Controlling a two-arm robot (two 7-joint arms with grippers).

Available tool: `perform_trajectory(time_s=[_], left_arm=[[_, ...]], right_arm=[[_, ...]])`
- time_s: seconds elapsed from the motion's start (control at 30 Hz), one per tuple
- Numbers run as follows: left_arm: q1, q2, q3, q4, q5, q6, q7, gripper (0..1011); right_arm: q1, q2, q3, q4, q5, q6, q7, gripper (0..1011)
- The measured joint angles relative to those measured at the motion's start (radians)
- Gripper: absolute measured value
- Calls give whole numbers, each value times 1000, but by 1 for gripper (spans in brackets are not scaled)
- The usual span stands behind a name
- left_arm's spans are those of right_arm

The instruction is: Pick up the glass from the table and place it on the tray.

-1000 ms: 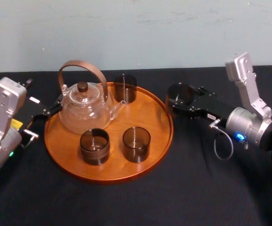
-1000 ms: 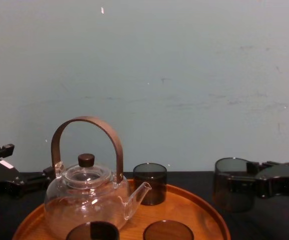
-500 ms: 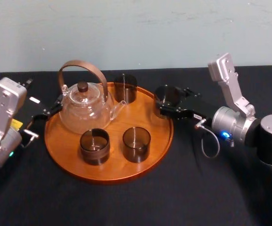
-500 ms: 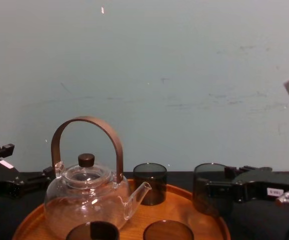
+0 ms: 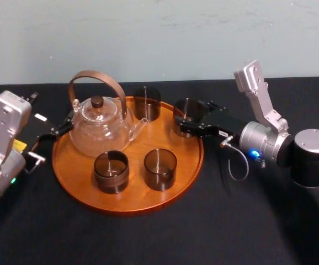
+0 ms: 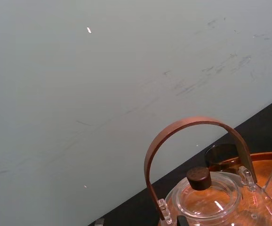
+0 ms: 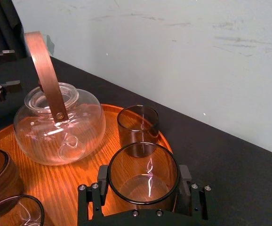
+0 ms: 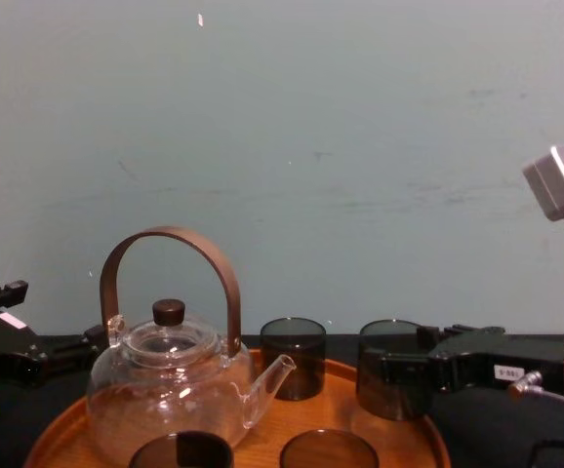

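**Clerk:** Black table (image 5: pixel 148 237), near edge first. Entries?

**Checker:** Tray (image 5: pixel 76 165), round, wooden. At its near side are the near-left glass (image 5: pixel 111 171) and the near-right glass (image 5: pixel 160 169). The teapot (image 5: pixel 100 126) stands behind them. The left gripper (image 5: pixel 54 131) is parked beside the tray's left edge.

**Clerk:** And the task's glass?

**Checker:** The held glass (image 7: pixel 143 176) is just inside the tray's right rim. The right gripper (image 5: pixel 188 124) has its jaws closed snugly on the mid-wall. Whether the glass touches the wood is unclear.

**Clerk:** Handling?

**Checker:** Probably light, rigid, slick and breakable. A side grip suits it, with a gentle release. Last, the far glass (image 5: pixel 147 103) at the tray's far edge, with pale wall behind.
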Motion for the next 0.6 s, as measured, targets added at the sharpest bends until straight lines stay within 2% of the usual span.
perform_trajectory(time_s=[0.6], left_arm=[[0,0,0,0,0,0,0,1001]], right_arm=[[19,-25,-16,48,-1,-32,26,905]])
